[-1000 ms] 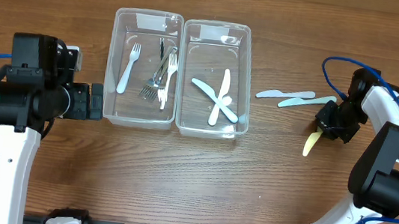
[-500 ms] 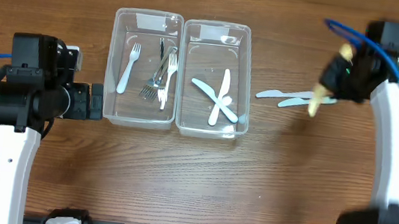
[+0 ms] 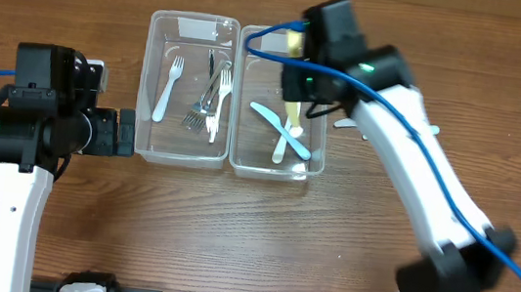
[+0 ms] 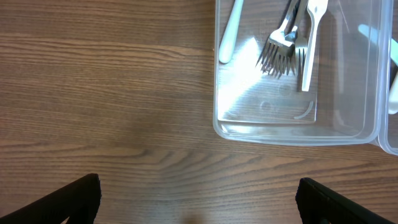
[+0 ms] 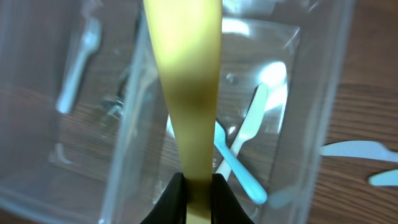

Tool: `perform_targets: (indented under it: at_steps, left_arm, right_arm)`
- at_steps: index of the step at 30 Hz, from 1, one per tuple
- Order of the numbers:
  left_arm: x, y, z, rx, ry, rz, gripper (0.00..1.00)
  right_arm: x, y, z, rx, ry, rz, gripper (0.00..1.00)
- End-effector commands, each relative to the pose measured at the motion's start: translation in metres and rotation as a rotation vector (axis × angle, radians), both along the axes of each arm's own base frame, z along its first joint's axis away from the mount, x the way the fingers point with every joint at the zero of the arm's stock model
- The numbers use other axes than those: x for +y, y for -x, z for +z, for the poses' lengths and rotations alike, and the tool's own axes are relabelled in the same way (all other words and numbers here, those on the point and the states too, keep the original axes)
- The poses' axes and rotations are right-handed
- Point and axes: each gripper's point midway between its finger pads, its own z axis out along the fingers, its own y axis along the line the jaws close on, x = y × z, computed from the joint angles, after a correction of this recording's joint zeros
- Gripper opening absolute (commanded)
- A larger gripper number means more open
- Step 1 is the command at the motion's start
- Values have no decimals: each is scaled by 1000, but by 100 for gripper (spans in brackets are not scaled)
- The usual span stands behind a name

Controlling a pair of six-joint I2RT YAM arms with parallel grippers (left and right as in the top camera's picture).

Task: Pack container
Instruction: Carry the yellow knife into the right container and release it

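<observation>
Brown wood-grain worktop [image 3: 231,231] carries two clear plastic containers side by side. Over the right container [image 3: 260,77], which holds crossed pale-blue and white plastic knives [image 3: 286,139], the outstretched right end effector [image 5: 198,193] pinches a yellow plastic knife [image 5: 186,93]. Beside it, the left container [image 3: 171,136] holds white and metal forks [image 3: 209,101]. Near that one, the left end effector [image 4: 199,199] gapes wide, empty.

in the upper centre of the overhead view, a clear rectangular plastic tub [image 3: 182,145] sat just left of a second clear plastic tub [image 3: 269,68]. a white plastic fork [image 3: 167,86] and metal forks [image 3: 209,99] lay in the left one. crossed pale plastic knives [image 3: 286,134] lay in the right one, beneath a yellow plastic knife [image 3: 296,44]. two more pale blue plastic knives [image 5: 357,149] lay on the wooden table [image 3: 231,231], right of the tubs.
</observation>
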Motion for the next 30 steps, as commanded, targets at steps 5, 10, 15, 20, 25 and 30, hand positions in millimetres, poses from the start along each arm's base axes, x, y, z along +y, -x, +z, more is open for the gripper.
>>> perform_targets:
  at_steps: [5,10,15,20,25,30]
  left_arm:
    - [-4,0,0,-3,8,-33,100]
    - [-4,0,0,-3,8,-33,100]
    - [-4,0,0,-3,8,-33,100]
    - [-3,0,0,-2,8,-32,100]
    - [-4,0,-1,0,8,-32,100]
    - [-4,0,0,0,8,-33,100]
  right_arm:
    - [8,-13,-86,133,89,45,8]
    - [9,-14,-93,141,94,48,23]
    - [10,-16,-84,133,89,47,33]
    - [-2,-38,-31,39,73,-74,38]
    - [-41,-60,56,-103,-3,-298,39]
    - [-118,-64,96,-109,-88,-630,54]
